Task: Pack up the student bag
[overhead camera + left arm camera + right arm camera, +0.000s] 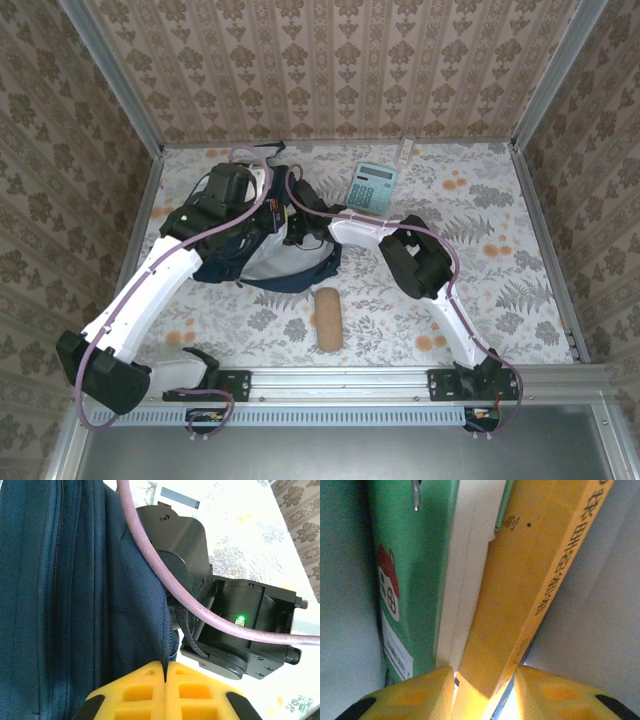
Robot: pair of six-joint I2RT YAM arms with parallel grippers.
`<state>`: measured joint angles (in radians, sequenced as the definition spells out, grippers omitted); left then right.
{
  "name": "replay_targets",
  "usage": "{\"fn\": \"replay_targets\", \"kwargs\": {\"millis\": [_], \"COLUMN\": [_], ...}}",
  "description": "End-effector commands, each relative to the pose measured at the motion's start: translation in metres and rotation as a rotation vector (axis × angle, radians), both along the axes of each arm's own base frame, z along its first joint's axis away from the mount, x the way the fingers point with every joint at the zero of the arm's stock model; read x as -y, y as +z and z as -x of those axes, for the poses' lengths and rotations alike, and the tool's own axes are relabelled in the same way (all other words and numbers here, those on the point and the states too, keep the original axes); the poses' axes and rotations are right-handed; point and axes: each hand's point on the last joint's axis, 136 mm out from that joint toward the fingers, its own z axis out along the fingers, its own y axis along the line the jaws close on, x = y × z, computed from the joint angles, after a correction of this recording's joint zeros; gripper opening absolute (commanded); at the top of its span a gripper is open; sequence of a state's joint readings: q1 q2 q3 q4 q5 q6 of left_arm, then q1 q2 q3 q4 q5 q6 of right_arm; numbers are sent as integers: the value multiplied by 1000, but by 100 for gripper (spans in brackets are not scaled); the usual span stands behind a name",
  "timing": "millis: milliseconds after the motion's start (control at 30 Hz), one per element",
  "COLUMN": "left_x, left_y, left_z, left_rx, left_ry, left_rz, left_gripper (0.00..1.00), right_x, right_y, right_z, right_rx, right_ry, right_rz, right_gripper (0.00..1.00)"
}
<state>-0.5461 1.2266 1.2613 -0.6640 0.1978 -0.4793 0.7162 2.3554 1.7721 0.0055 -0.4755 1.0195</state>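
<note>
Position: the student bag (265, 262) lies left of centre on the table (500, 230), with both arms reaching over its far end.

Left gripper (165, 672): jaws fully closed, pinching a thin edge of the bag's navy fabric between the yellow fingers (135, 692). The black body of the right arm (200, 580) lies just beside this edge.

Right gripper (485, 692): down inside the bag, jaws partly apart and opening around a yellow book (520, 580). A green book (410, 555) stands against the yellow one on one side; the grey lining (600, 605) lies close on the other. Room inside is tight.

Surroundings: a calculator (372, 185) lies near the bag's far right corner, apart from it. A brown roll-shaped pouch (327, 318) lies just in front of the bag, not touching. The right half of the table is open up to the side wall (590, 150). The bag's far end is near the back wall (340, 70).
</note>
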Motion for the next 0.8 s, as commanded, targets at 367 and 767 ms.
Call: {"fn": "replay_targets", "kwargs": {"millis": [367, 767], "left_x": [-20, -22], "left_y": [19, 23], "left_z": [-8, -7], "left_rx": [75, 76], "left_ry": [79, 84], "left_rz": [42, 58], "left_gripper": [0, 0], "right_x": [86, 219], "right_y": [45, 50], "right_z": [37, 22], "right_rx": [116, 137], "right_ry": [-34, -270], "right_rz": [173, 281], "right_gripper": [61, 58]}}
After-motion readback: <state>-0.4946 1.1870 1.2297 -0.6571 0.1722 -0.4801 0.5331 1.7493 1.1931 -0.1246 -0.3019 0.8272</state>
